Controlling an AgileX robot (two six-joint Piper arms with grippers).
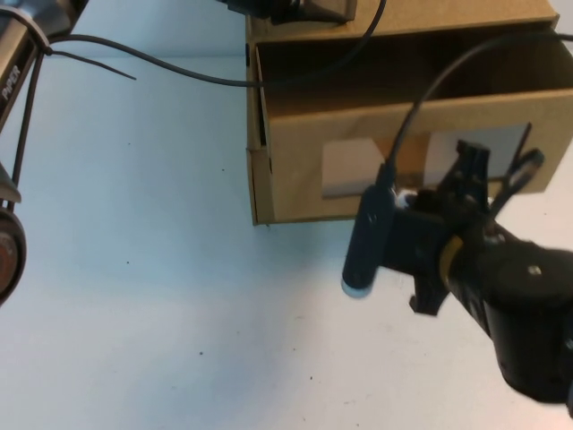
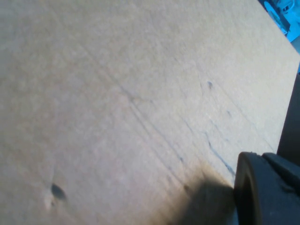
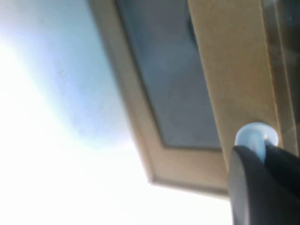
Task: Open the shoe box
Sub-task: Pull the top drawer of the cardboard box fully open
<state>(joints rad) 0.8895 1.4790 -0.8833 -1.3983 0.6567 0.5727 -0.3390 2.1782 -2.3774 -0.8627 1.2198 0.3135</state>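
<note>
The brown cardboard shoe box (image 1: pixel 295 170) stands at the back right of the table, with a pale window (image 1: pixel 354 166) in its front wall and its dark inside showing from above. My right gripper (image 1: pixel 497 166) is shut on a small white knob on that front wall. In the right wrist view the box's lower corner (image 3: pixel 154 178) and window (image 3: pixel 168 79) lie beside my dark finger (image 3: pixel 262 183). My left gripper (image 1: pixel 300 9) reaches in at the box's back edge. The left wrist view is filled by a cardboard panel (image 2: pixel 131 103), beside one finger (image 2: pixel 267 192).
A black cable (image 1: pixel 152 58) crosses from the left arm (image 1: pixel 13 81) to the box, and another (image 1: pixel 421 107) arcs over the box's front. The pale blue table (image 1: pixel 161 296) spreads left of and in front of the box.
</note>
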